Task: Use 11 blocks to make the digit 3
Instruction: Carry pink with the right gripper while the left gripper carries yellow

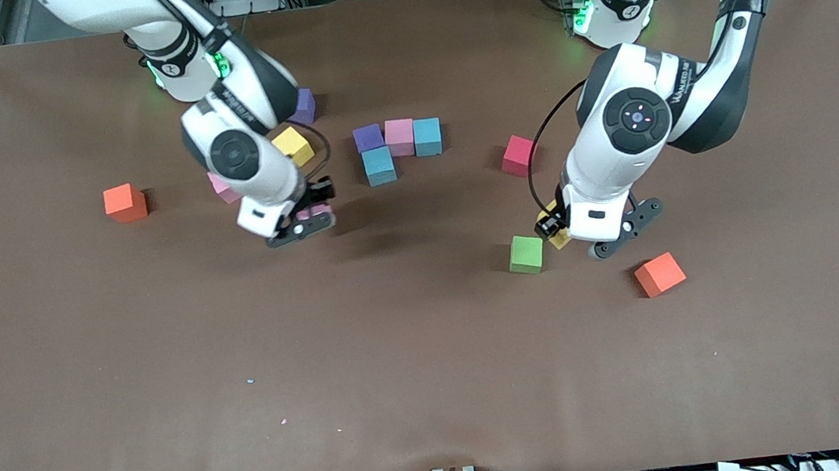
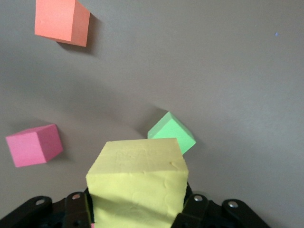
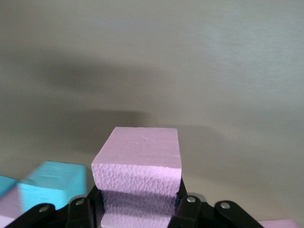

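My right gripper (image 1: 311, 216) is shut on a pink block (image 3: 137, 159) over bare table beside the started figure. That figure is a purple (image 1: 369, 138), a pink (image 1: 399, 136) and a blue block (image 1: 427, 136) in a row, with a second blue block (image 1: 379, 166) touching under the purple one. My left gripper (image 1: 557, 234) is shut on a yellow block (image 2: 137, 183), well above the table beside a green block (image 1: 527, 254). Loose blocks: crimson (image 1: 519, 155), yellow (image 1: 293, 145), purple (image 1: 304, 106), and a pink one (image 1: 222, 187) half hidden by the right arm.
Two orange cubes lie apart from the rest, one (image 1: 125, 202) toward the right arm's end and one (image 1: 660, 274) near the left gripper. The brown table (image 1: 402, 364) stretches wide and bare toward the front camera.
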`<state>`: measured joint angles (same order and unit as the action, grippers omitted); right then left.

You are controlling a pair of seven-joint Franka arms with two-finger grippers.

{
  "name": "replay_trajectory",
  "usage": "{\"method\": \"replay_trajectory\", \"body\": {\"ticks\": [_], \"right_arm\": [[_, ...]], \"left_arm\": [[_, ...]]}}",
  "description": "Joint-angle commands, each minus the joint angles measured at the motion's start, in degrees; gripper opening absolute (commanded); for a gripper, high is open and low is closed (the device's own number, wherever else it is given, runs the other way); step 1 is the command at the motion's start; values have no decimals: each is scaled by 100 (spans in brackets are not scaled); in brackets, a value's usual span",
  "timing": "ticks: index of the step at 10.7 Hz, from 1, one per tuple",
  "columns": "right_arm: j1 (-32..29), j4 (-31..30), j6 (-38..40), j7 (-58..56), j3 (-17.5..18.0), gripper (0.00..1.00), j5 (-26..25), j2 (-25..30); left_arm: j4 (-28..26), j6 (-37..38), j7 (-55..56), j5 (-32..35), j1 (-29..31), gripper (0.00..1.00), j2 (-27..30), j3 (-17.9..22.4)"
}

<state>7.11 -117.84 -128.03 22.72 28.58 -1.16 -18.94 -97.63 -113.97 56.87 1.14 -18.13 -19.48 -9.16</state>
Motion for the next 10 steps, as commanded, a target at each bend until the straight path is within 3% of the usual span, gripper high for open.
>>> {"method": "replay_trajectory", "body": {"ticks": [1, 5, 10], "right_arm": [[465, 603, -149, 688, -2, 0, 81, -557], [879, 604, -1038, 1522, -2, 0, 64, -1023], [889, 586, -1048, 1586, -10, 0, -7, -1296]], "left_arm": [[-107, 234, -500, -96, 178, 18, 190, -25], [-90, 270, -519, -122, 188, 17, 191, -25], [-99, 297, -519, -122, 179, 15, 173, -25]]}}
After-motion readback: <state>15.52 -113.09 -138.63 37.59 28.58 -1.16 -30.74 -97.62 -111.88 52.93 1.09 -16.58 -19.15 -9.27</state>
